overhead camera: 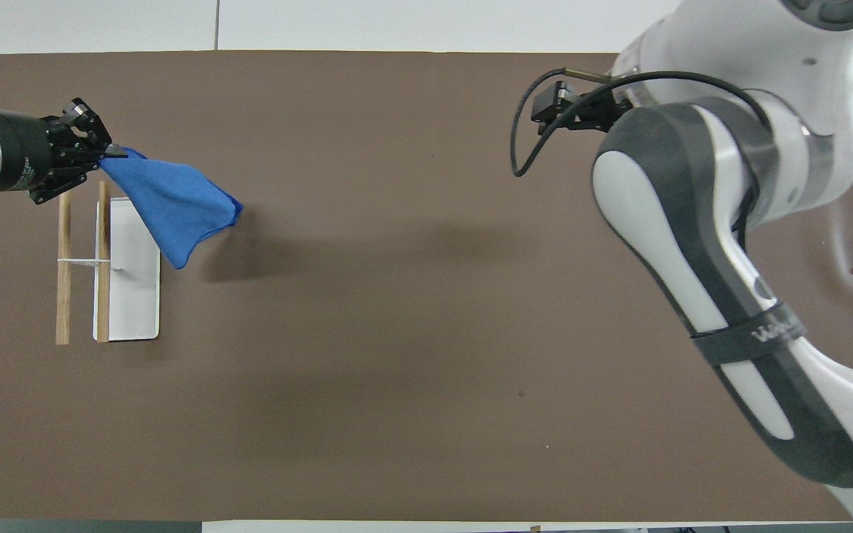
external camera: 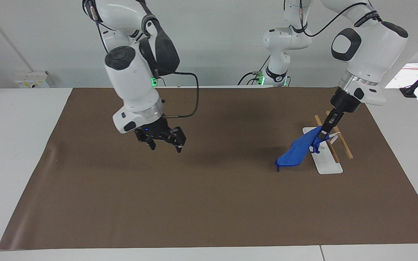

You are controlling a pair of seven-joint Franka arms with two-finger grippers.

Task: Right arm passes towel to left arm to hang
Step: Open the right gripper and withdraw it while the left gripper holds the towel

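The bright blue towel (external camera: 298, 152) (overhead camera: 171, 207) hangs slantwise by one corner from my left gripper (external camera: 324, 135) (overhead camera: 112, 153), which is shut on it. That gripper is up in the air over the small rack. The towel's free end trails away from the rack toward the middle of the brown mat and hangs low over it. My right gripper (external camera: 166, 146) is open and holds nothing. It hovers over the mat toward the right arm's end of the table, well apart from the towel. In the overhead view the right arm covers most of it.
The rack has a flat white base (external camera: 323, 159) (overhead camera: 130, 296) and two wooden rods (external camera: 341, 143) (overhead camera: 64, 281) raised beside it. It stands on the brown mat (external camera: 209, 203) toward the left arm's end. White table surface surrounds the mat.
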